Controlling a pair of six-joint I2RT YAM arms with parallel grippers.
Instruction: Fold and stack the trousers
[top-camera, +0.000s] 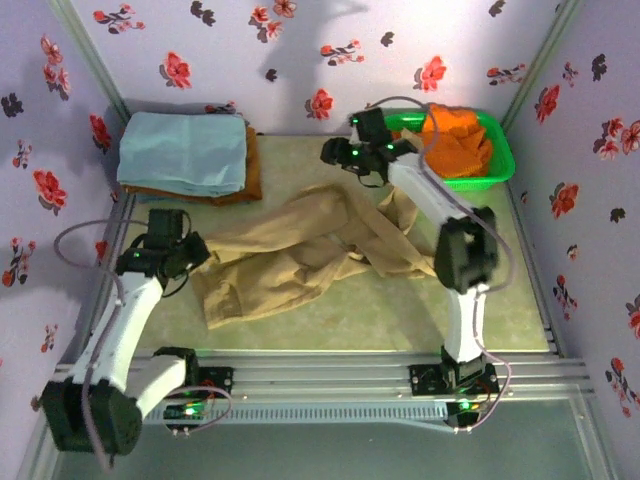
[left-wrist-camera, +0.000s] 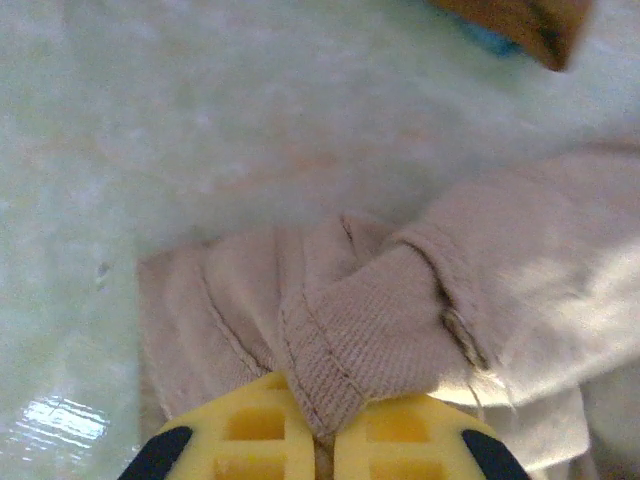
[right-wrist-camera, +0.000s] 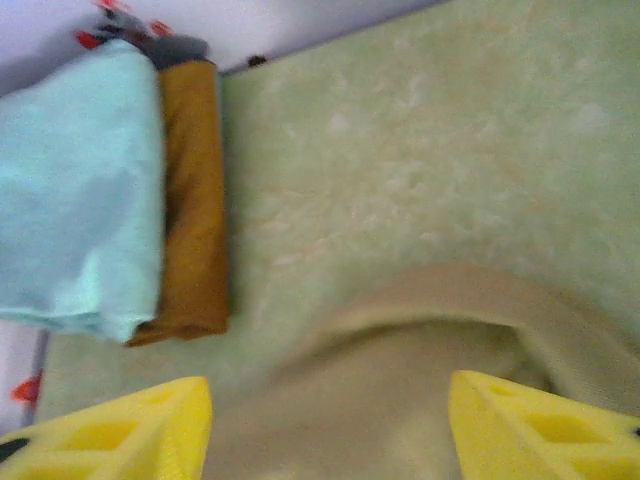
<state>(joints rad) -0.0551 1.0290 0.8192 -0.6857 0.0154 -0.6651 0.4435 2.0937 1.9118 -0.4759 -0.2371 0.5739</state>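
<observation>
Item: tan trousers (top-camera: 300, 255), crumpled; left gripper (left-wrist-camera: 325, 440) pinched on a hem, right gripper (right-wrist-camera: 328, 400) spread open above the far edge, which it should seize squarely before folding.

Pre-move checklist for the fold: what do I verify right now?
1. Left gripper shut on a stitched edge of the long tan soft-cloth trousers: ok.
2. Right gripper open, fingers wide above the cloth, nothing held: ok.
3. Trousers lying flat: not ok, crumpled with the legs overlapping.
4. Folded light blue cloth on the folded brown garment, far left, apart from the trousers: ok.
5. Right arm's clearance from the green plastic basket of orange garments: cannot tell.
</observation>
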